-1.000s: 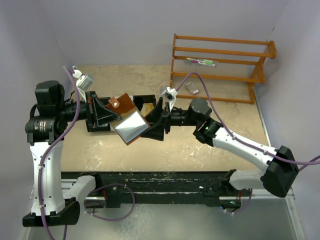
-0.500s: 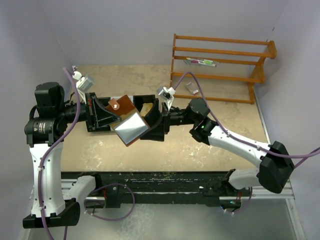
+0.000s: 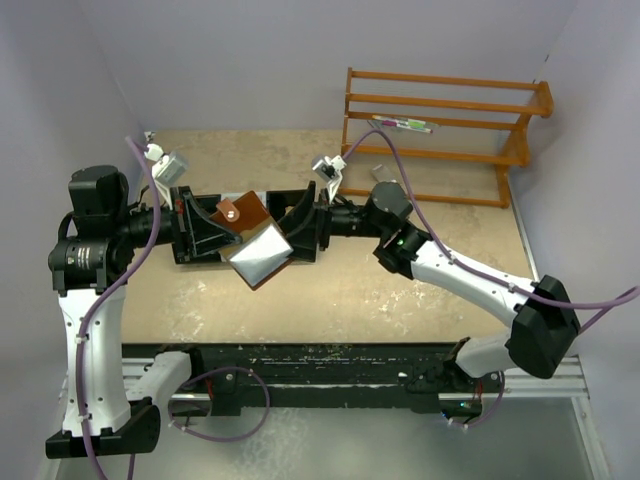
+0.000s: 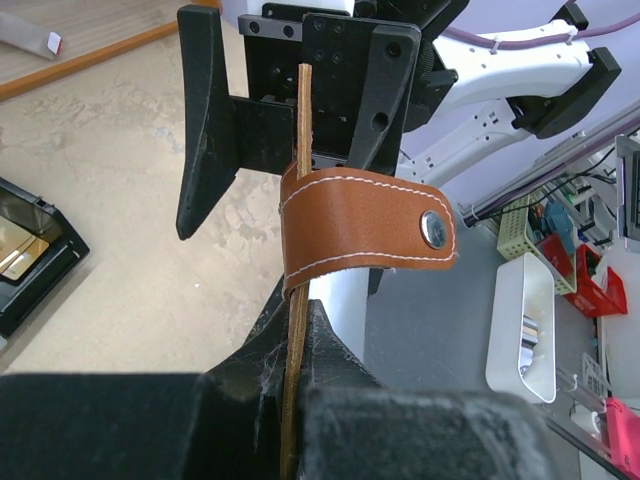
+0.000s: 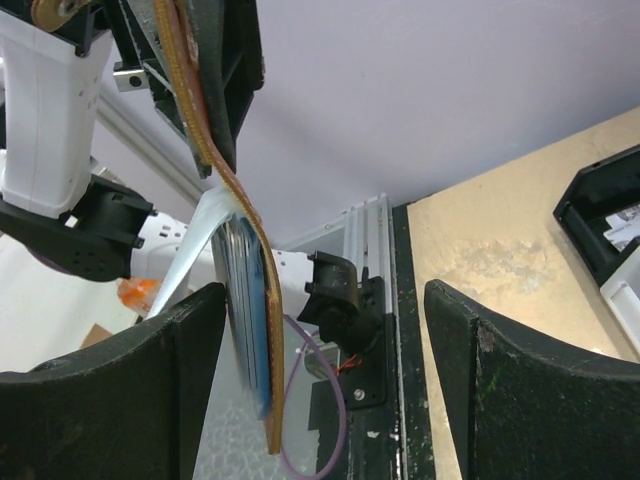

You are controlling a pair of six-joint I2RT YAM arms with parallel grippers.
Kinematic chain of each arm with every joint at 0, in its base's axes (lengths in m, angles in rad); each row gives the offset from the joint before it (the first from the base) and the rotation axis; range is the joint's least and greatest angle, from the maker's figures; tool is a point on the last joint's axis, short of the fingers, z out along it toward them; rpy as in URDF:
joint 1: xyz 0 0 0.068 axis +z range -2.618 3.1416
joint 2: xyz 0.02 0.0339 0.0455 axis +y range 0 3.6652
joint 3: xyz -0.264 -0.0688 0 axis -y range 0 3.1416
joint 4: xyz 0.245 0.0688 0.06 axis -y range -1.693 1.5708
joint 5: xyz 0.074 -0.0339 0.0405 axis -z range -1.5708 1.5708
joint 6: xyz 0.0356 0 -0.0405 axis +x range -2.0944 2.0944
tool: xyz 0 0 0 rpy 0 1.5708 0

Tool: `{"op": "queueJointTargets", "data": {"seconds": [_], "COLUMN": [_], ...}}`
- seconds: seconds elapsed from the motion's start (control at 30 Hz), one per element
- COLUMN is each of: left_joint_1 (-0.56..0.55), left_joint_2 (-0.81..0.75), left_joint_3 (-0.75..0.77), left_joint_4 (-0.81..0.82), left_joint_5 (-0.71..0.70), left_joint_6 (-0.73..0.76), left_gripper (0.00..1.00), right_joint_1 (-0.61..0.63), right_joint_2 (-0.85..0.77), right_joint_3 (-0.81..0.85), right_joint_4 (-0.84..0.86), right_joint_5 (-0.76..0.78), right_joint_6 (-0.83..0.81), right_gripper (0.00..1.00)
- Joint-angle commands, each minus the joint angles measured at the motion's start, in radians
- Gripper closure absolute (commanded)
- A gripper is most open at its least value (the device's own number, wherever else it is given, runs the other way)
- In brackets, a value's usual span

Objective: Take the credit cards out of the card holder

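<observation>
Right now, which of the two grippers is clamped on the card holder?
The left gripper: its fingers are shut on the brown card holder. The right gripper has its fingers wide apart, clamping nothing.

The brown leather card holder (image 3: 245,212) is held open in the air, left of the middle, with its snap tab (image 4: 365,230) folded over. Light blue credit cards (image 5: 254,330) are tucked inside it.
</observation>
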Motion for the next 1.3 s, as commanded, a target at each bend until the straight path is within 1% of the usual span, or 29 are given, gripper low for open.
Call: {"op": "queueJointTargets", "data": {"seconds": [0.0, 0.03, 0.1, 0.23, 0.3, 0.4, 0.5, 0.57, 0.67, 0.7, 0.73, 0.8, 0.87, 0.9, 0.97, 1.07, 1.13, 1.27], "left_joint_1": [0.005, 0.005, 0.006, 0.006, 0.005, 0.005, 0.005, 0.006, 0.005, 0.004, 0.005, 0.005, 0.004, 0.005, 0.005, 0.005, 0.005, 0.005], "left_joint_2": [-0.008, -0.009, -0.008, -0.008, -0.009, -0.007, -0.007, -0.007, -0.006, -0.005, -0.004, 0.003, 0.012, 0.018, 0.026, 0.021, -0.012, -0.131], "left_joint_3": [0.025, 0.023, 0.017, 0.008, 0.006, 0.003, 0.003, 0.002, 0.002, 0.004, 0.009, 0.04, 0.099, 0.133, 0.202, 0.266, 0.239, 0.093], "left_joint_4": [0.006, 0.006, 0.006, 0.004, 0.003, 0.002, -0.001, -0.003, -0.002, -0.001, -0.002, -0.022, -0.065, -0.09, -0.133, -0.176, -0.179, -0.087], "left_joint_5": [0.028, 0.028, 0.032, 0.049, 0.058, 0.069, 0.077, 0.079, 0.079, 0.077, 0.075, 0.063, 0.023, -0.002, -0.043, -0.082, -0.105, -0.223], "left_joint_6": [0.021, 0.023, 0.024, 0.024, 0.024, 0.024, 0.028, 0.03, 0.032, 0.032, 0.032, 0.053, 0.1, 0.131, 0.192, 0.276, 0.358, 0.432], "left_gripper": [1.0, 1.0, 1.0, 1.0, 1.0, 1.0, 1.0, 1.0, 1.0, 0.94, 0.81, 0.54, 0.36, 0.31, 0.24, 0.19, 0.15, 0.15], "right_joint_1": [-0.003, -0.003, 0.008, 0.042, 0.056, 0.064, 0.067, 0.067, 0.068, 0.068, 0.068, 0.068, 0.068, 0.067, 0.068, 0.068, 0.078, 0.135], "right_joint_2": [-0.011, -0.012, -0.005, 0.016, 0.036, 0.058, 0.07, 0.077, 0.082, 0.081, 0.079, 0.075, 0.068, 0.064, 0.055, 0.045, 0.053, 0.069], "right_joint_3": [0.053, 0.064, 0.097, 0.126, 0.151, 0.169, 0.169, 0.163, 0.148, 0.145, 0.144, 0.141, 0.141, 0.142, 0.147, 0.188, 0.236, 0.324], "right_joint_4": [-0.001, -0.001, -0.001, 0.12, 0.152, 0.188, 0.197, 0.207, 0.237, 0.238, 0.235, 0.21, 0.184, 0.17, 0.114, -0.064, -0.183, -0.311], "right_joint_5": [0.068, 0.088, 0.078, 0.031, 0.008, -0.019, -0.022, -0.022, -0.03, -0.028, -0.029, -0.036, -0.052, -0.054, -0.042, 0.036, 0.071, 0.162], "right_joint_6": [-0.006, -0.014, -0.034, 0.025, 0.052, 0.093, 0.12, 0.137, 0.168, 0.173, 0.174, 0.176, 0.187, 0.193, 0.171, 0.075, 0.025, -0.04], "right_gripper": [0.18, 0.18, 0.18, 0.2, 0.24, 0.34, 0.47, 0.58, 0.86, 0.94, 1.0, 1.0, 1.0, 1.0, 1.0, 1.0, 1.0, 1.0]}}
